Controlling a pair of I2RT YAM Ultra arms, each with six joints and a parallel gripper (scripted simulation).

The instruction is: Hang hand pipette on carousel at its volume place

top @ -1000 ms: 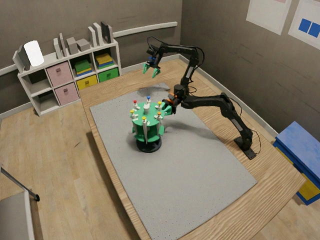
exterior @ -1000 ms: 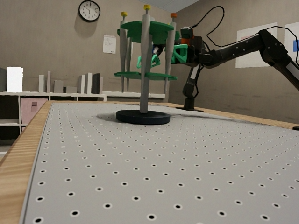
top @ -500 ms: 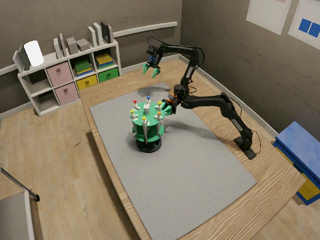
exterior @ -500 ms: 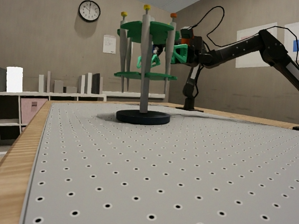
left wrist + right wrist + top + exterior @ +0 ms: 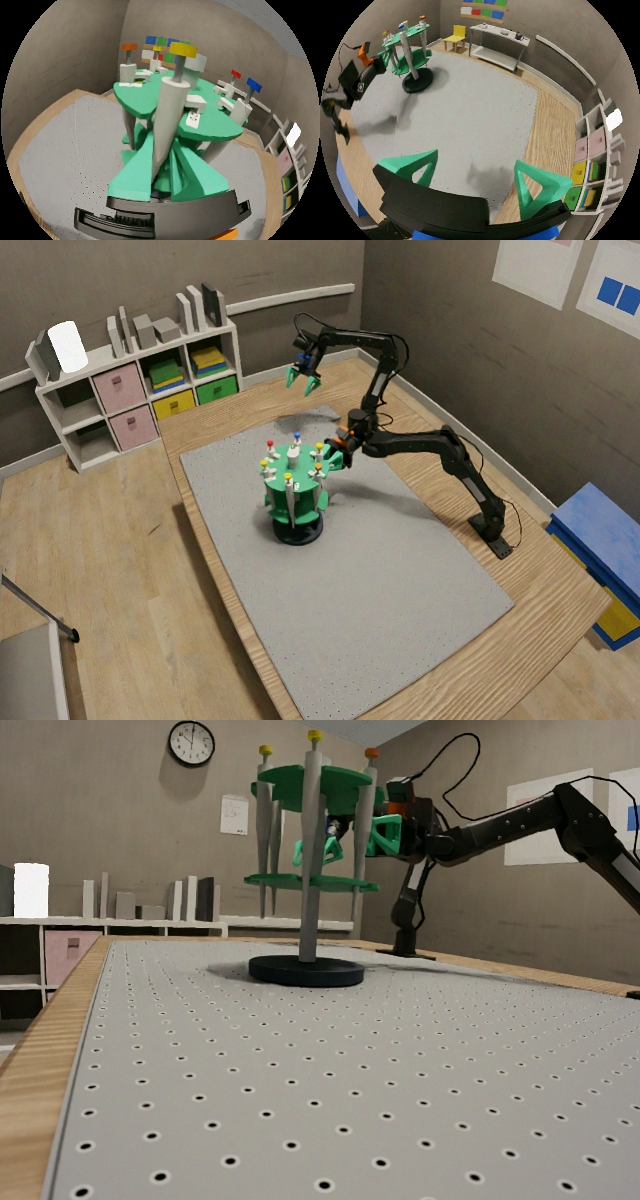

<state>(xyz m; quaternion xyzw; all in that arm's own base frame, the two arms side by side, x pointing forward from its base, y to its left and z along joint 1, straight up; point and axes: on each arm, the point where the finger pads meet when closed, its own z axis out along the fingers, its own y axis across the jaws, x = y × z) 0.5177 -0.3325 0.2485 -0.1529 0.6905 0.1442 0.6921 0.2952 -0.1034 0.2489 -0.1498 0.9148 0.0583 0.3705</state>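
Six pipettes stand around the carousel (image 5: 305,480) (image 5: 341,782) (image 5: 215,120) (image 5: 407,36), and the one with the left gripper (image 5: 333,459) (image 5: 369,836) (image 5: 161,136) (image 5: 390,50) is a yellow-topped pipette (image 5: 318,452) (image 5: 361,770) (image 5: 171,105) (image 5: 387,38). Its volume is unreadable, since no view looks squarely onto the button. In the exterior view the orange-topped pipette (image 5: 318,475) (image 5: 365,807) (image 5: 128,74) covers most of it; in the left wrist view the green fingers hide its lower end. Whether the hook's tip is behind the rail, I cannot tell (the white card (image 5: 193,119) beside it is too blurred to read as well).

The pipette is at the edge of the carousel's head, its body between the left gripper's fingers, which are closed on it from the outer side. The button and upper body rise above them. It stands roughly upright, button up, tip down, with the finger hook pointing inward over the green head.

The right gripper (image 5: 298,389) (image 5: 311,862) (image 5: 477,160) is wide open with nothing between its fingers, well apart from the carousel.
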